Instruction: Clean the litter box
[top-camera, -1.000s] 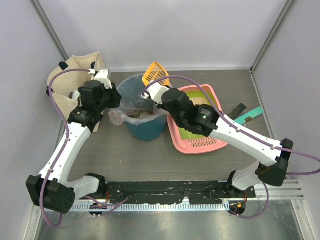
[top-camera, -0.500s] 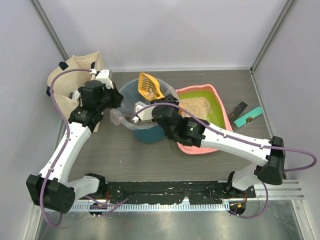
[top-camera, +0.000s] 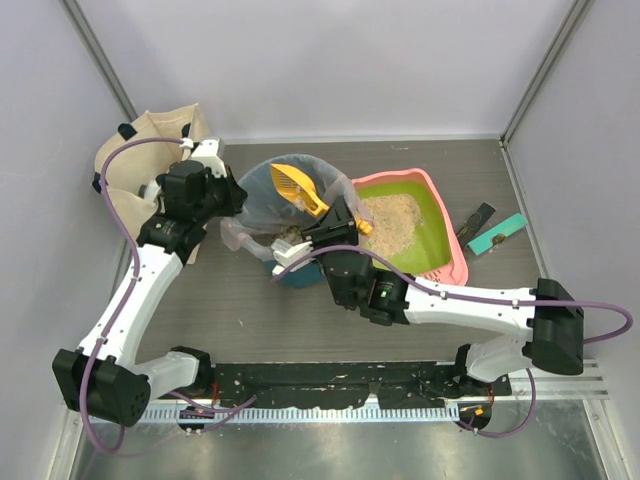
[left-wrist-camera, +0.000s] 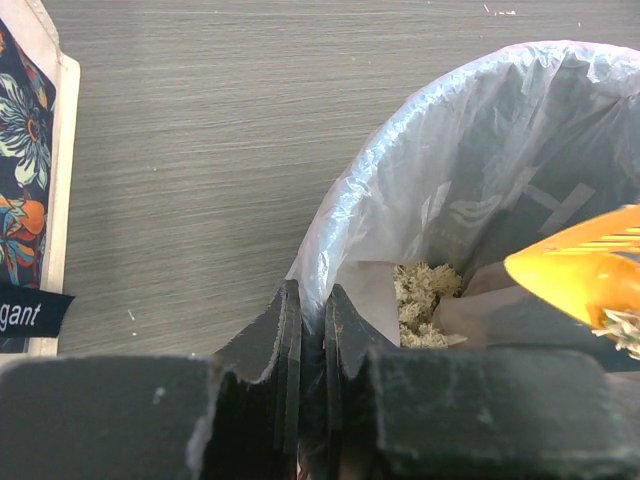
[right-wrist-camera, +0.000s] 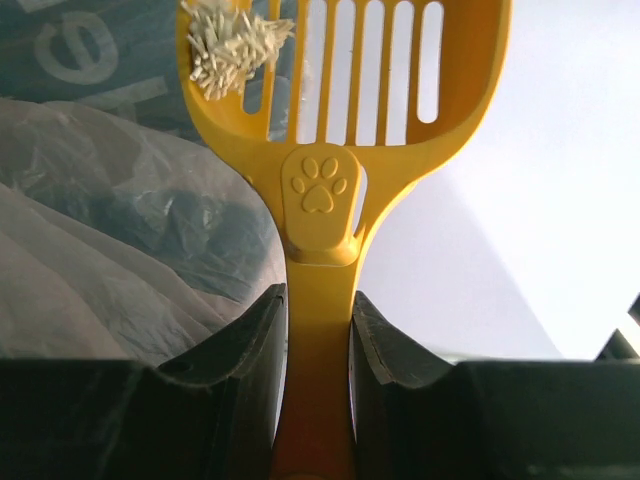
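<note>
Litter box (top-camera: 452, 250) aside, right jaws clenched on the scoop (right-wrist-camera: 330, 150) should tip it well inside the bin (top-camera: 258, 178), left jaws pinching the bag (left-wrist-camera: 420, 130).

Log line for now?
left gripper: shut on clear bag liner | right gripper: shut on orange slotted scoop over teal round bin | pink litter box: litter inside

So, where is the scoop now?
Top view, left of centre: the scoop hangs over the teal bin, gripped by the right gripper, just left of the litter box.
</note>
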